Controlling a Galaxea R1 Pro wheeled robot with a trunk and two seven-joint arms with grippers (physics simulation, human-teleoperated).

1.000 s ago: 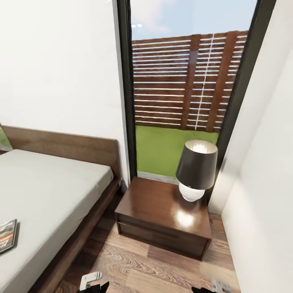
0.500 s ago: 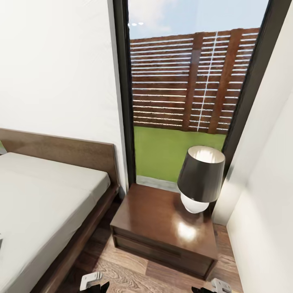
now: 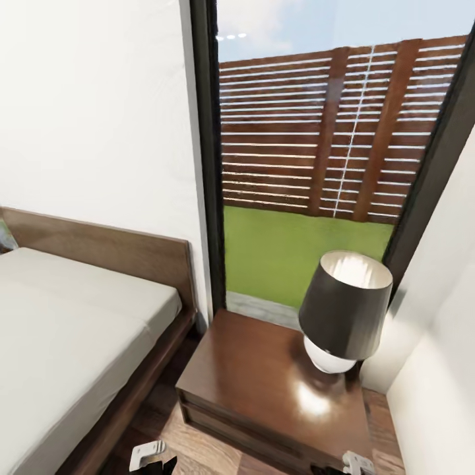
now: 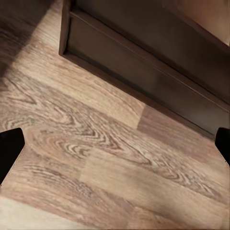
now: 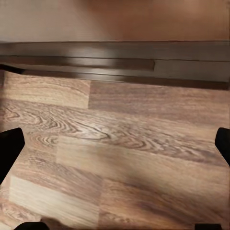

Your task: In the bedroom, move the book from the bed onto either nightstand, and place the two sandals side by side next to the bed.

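While both my pincers (image 4: 115, 143) (image 5: 115, 148) hang spread and empty over the wood-plank floor (image 5: 120, 158), the glossy dark reddish-brown nightstand (image 3: 264, 382) beside the grey-mattressed bed (image 3: 59, 343) bears no book, so every step remains.

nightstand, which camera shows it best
The head view: the nightstand shows nearly whole, its glossy top carrying a lamp, standing beside the bed under the window. The left wrist view catches just a lower corner and its dark front; the right wrist view shows part of its top and its drawer front.
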